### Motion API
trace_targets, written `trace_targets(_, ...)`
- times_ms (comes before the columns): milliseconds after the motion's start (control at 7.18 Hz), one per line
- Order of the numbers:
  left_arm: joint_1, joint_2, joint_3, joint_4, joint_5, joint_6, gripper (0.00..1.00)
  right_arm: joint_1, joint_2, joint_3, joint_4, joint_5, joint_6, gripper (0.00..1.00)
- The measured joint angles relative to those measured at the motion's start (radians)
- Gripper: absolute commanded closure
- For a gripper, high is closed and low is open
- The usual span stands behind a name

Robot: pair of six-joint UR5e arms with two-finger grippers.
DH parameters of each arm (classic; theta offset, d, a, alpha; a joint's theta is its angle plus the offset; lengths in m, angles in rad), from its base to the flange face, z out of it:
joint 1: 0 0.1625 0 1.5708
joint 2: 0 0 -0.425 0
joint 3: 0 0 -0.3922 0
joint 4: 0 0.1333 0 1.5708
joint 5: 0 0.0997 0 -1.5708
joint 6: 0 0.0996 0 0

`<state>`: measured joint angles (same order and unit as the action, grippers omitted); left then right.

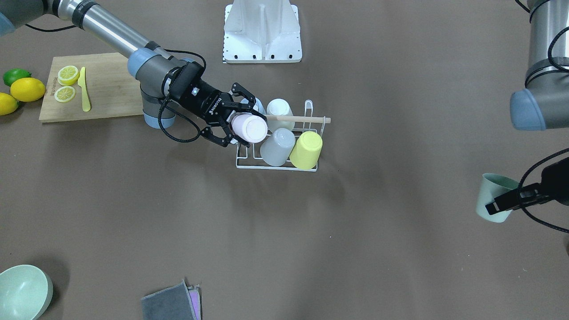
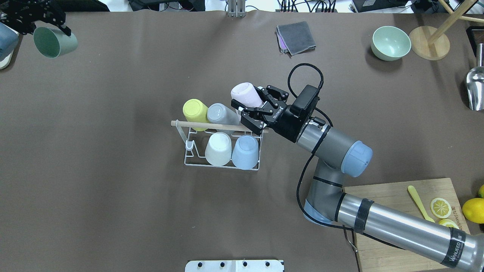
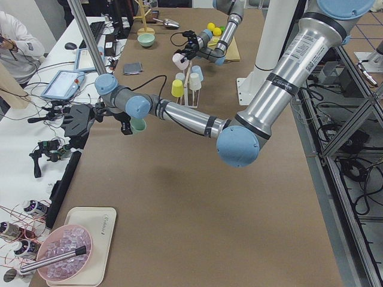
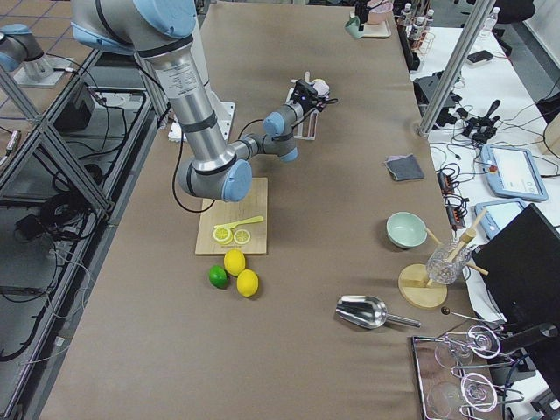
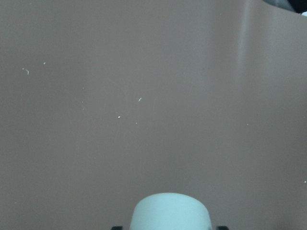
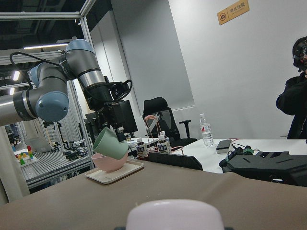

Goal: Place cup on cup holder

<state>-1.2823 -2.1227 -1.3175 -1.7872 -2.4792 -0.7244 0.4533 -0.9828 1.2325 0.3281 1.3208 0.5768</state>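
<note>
The cup holder (image 1: 242,166) is a white wire rack with a wooden rod (image 1: 306,119) across its top, at the table's middle. It also shows in the overhead view (image 2: 188,151). A yellow cup (image 1: 306,149), a grey cup (image 1: 278,146), a white cup (image 1: 279,109) and a light blue cup (image 2: 245,151) sit upside down on it. My right gripper (image 1: 253,130) is shut on a pink cup (image 1: 250,128), tilted at the rack's end beside the grey cup. My left gripper (image 2: 49,26) is shut on a green cup (image 2: 55,41), held above the table's far left part.
A cutting board (image 1: 106,95) with lemon slices and a yellow knife lies by the right arm, with lemons (image 1: 26,89) and a lime beside it. A green bowl (image 2: 390,42) and a grey cloth (image 2: 297,37) lie on the far side. The white arm mount (image 1: 262,31) stands behind the rack.
</note>
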Motion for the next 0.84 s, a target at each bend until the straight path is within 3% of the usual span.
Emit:
trace_targets(279,0.001,0.029,0.0,-0.112,-0.009,-0.024,1.0,-0.002,0.0,-0.003,0.0,0.0,0.002,1.0)
trace_targets(836,0.024,0.118,-0.003,-0.517,0.006,-0.227,1.0,-0.005,-0.002,-0.003,0.001,0.0,0.007,1.0)
